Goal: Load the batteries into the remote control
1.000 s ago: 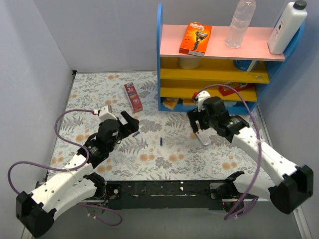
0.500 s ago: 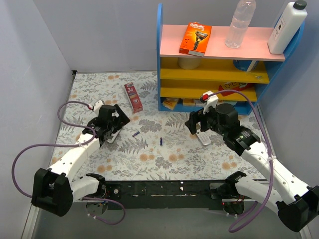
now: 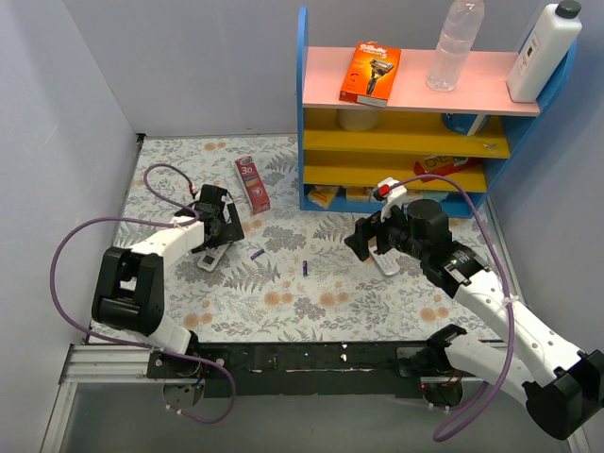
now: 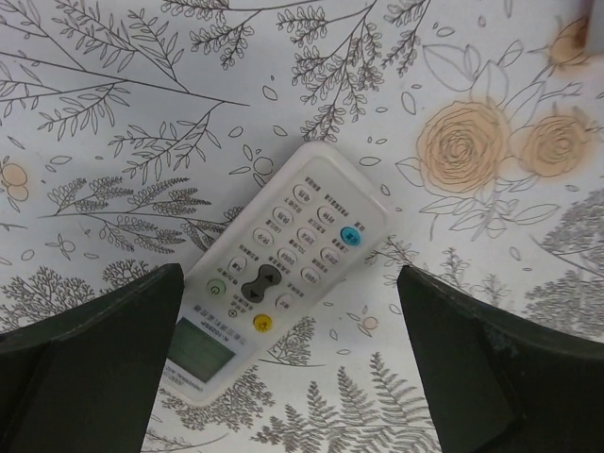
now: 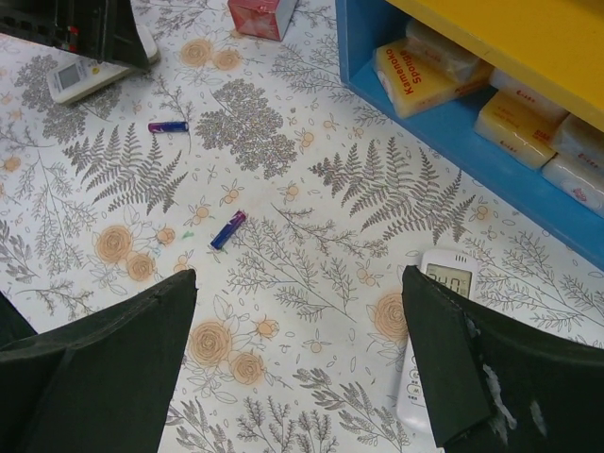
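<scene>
Over on the left of the floral table, the left gripper now sits farther back and left than a second ago, with its arm folded tight at the elbow. It hangs above the remote control with its fingers spread wide, one to each side, holding nothing. The right gripper has eased a little toward the middle of the table. Its fingers are also wide apart and empty. Neither battery has moved.

The blue shelf unit carries an orange razor pack, a clear bottle and a white bottle on its pink top. Its lowest compartment holds yellow packets. A small red box lies on the table just left of the unit.

The remote control lies face up. Its long axis is diagonal in the left wrist view, with the display end at lower left by the left finger and the button end at upper right. The first battery rests near it, lying across the right wrist view. The second battery sits near the middle of the table, slanted, with its pinkish end toward the shelf. A second remote lies face up beside the right finger, its display end toward the shelf.
</scene>
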